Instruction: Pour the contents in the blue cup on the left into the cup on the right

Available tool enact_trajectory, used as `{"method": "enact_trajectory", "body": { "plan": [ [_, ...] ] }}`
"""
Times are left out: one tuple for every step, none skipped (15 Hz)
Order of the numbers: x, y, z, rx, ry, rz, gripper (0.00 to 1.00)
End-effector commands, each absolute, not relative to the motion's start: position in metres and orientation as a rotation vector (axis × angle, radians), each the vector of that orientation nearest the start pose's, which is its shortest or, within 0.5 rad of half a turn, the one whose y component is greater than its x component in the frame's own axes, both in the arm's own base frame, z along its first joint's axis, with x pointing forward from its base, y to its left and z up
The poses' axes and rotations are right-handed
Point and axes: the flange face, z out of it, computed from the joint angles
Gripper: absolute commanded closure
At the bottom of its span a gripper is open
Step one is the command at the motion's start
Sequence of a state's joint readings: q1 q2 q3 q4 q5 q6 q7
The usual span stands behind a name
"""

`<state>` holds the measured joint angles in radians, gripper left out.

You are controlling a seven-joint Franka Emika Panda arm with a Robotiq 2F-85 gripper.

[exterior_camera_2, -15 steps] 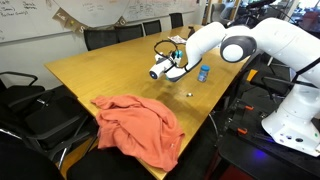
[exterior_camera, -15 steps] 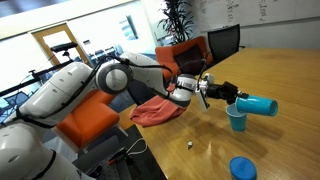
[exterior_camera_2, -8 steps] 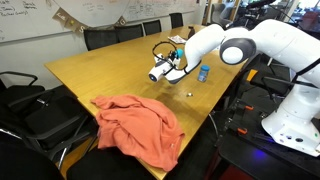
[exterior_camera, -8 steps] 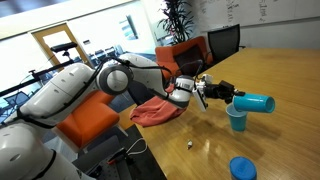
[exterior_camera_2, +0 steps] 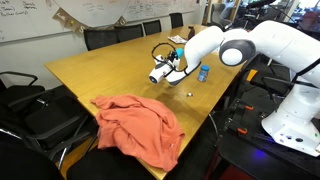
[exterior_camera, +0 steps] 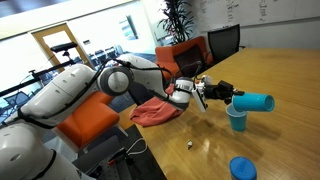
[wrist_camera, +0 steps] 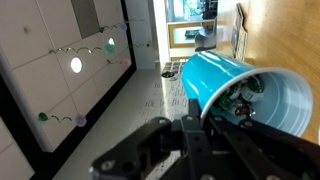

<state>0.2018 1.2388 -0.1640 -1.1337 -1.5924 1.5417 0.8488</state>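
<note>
Gripper [exterior_camera: 233, 97]: closed on the blue cup [exterior_camera: 258, 102], held lying on its side.
Second cup [exterior_camera: 237, 120]: upright on the table [exterior_camera: 290, 80], at 7 o'clock from it.

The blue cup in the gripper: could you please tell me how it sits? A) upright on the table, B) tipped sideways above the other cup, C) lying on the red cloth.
B: the held cup lies sideways in the gripper, above the standing cup.
</note>
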Motion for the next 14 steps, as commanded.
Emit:
{"method": "enact_trajectory", "body": {
  "plan": [
    [0.7315,-0.0368,0.1048,1.328,0.084,0.125,0.99],
    [0.7317,-0.0366,0.1038,1.322,0.094,0.118,0.99],
    [0.7318,-0.0366,0.1031,1.317,0.102,0.114,0.99],
    [0.7321,-0.0365,0.1024,1.313,0.109,0.108,0.99],
    [0.7322,-0.0365,0.1014,1.308,0.113,0.108,0.99],
    [0.7323,-0.0365,0.1007,1.303,0.121,0.105,0.99],
    [0.7326,-0.0363,0.1003,1.299,0.126,0.102,0.99],
    [0.7326,-0.0362,0.0997,1.295,0.129,0.101,0.99],
    [0.7328,-0.0361,0.0994,1.291,0.132,0.101,0.99],
    [0.7329,-0.0361,0.0992,1.286,0.135,0.100,0.99],
    [0.7330,-0.0362,0.0991,1.283,0.139,0.097,0.99],
    [0.7332,-0.0362,0.0992,1.279,0.140,0.096,0.99],
    [0.7333,-0.0363,0.0991,1.277,0.141,0.097,0.99],
    [0.7335,-0.0362,0.0993,1.275,0.143,0.098,0.99]
  ]
}}
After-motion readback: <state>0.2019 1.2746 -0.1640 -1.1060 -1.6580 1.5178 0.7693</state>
